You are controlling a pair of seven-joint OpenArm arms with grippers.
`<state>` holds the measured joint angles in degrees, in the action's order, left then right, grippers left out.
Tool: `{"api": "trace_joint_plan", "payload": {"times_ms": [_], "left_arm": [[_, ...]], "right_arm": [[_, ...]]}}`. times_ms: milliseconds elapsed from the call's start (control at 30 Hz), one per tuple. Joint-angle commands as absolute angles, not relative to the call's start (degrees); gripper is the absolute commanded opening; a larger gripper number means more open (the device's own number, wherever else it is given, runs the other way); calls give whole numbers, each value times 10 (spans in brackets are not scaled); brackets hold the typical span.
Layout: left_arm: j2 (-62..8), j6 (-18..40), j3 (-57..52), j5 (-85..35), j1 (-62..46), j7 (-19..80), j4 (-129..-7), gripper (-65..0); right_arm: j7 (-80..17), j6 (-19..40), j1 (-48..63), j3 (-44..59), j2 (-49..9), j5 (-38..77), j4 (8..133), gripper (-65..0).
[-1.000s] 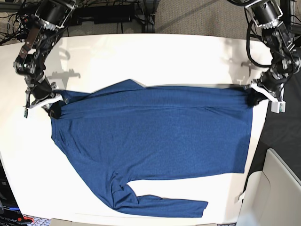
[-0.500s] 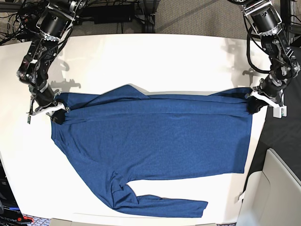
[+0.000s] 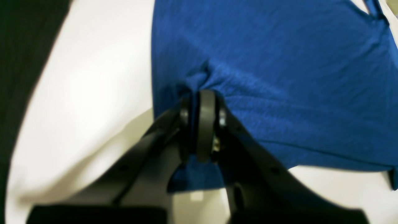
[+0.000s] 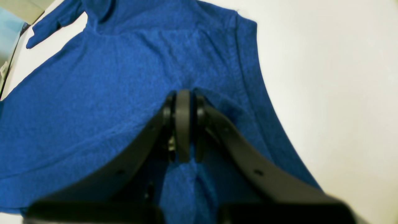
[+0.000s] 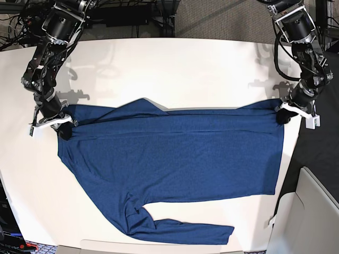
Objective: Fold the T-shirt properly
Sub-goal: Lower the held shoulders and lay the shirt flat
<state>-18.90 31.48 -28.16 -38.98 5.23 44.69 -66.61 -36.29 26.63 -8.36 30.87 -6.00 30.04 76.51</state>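
Observation:
The dark blue T-shirt (image 5: pixel 175 159) lies spread across the white table (image 5: pixel 185 69), its far edge folded over toward the middle and one long sleeve (image 5: pixel 185 230) lying along the near edge. My left gripper (image 5: pixel 283 116) is shut on the shirt's right corner; in the left wrist view (image 3: pixel 200 102) cloth (image 3: pixel 279 62) bunches between its pads. My right gripper (image 5: pixel 62 128) is shut on the shirt's left corner; in the right wrist view (image 4: pixel 183 102) the cloth (image 4: pixel 108 87) runs up through the closed fingers.
The table's right edge (image 5: pixel 290 159) lies just beside the shirt, with a pale bin (image 5: pixel 315 211) beyond it. Cables and dark gear (image 5: pixel 127 16) sit behind the table's far edge.
Both grippers have lowered the shirt's far edge a little, leaving the folded-over band much the same. The right-hand corner has moved slightly back up in the last half second.

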Motion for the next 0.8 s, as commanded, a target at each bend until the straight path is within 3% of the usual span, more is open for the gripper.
{"api": "trace_joint_plan", "payload": {"times_ms": [0, 133, 267, 767], "left_arm": [[-202, 318, -283, -397, 61, 445, -676, -586], [-204, 317, -287, -397, 60, 473, -679, -470], [-205, 317, -286, -397, 43, 480, -701, -460], [-211, 320, -288, -400, -9, 516, -765, -458]], "right_arm": [[-348, 269, -86, 308, -69, 311, 776, -643], [-355, 269, -73, 309, -70, 311, 778, -555], [-389, 269, -66, 311, -71, 315, 778, -411], [-422, 267, 19, 313, -71, 316, 909, -403]]}}
